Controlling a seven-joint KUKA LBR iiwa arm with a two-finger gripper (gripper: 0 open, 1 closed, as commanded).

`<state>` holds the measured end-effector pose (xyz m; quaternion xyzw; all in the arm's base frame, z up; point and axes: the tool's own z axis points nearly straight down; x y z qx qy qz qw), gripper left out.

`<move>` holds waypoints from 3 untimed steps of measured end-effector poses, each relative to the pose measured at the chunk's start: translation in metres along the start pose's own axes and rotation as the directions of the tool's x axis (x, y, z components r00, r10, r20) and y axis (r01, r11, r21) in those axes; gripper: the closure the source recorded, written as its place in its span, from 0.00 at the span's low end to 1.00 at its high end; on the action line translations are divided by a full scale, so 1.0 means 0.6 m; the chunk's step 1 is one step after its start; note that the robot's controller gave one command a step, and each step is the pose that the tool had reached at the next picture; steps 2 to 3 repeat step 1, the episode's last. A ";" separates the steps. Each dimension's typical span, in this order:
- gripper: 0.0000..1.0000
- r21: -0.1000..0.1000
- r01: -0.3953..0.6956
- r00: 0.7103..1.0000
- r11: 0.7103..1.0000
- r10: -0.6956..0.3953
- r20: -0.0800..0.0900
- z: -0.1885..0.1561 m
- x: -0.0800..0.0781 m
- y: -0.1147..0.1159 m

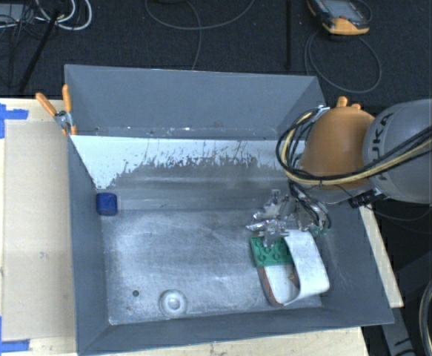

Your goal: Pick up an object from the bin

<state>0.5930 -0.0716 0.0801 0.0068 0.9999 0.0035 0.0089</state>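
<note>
The gripper hovers at the rear edge of the green block. The block lies by the right wall of the bin, its right side touching a white, brown-strapped piece. Whether the gripper is open cannot be told, and it visibly holds nothing.

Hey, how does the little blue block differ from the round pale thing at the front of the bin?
The blue block is boxy and strongly coloured; the round thing is a pale disc that nearly matches the bin. The block sits by its left side, the round thing near its front edge. Both lie alone, apart from the end effector at the right.
</note>
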 end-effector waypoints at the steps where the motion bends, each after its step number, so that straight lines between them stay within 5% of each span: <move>1: 1.00 0.007 0.001 1.000 1.000 -0.001 -0.012 -0.092 -0.004 0.001; 3: 1.00 0.007 0.001 1.000 1.000 -0.001 -0.012 -0.092 -0.004 0.001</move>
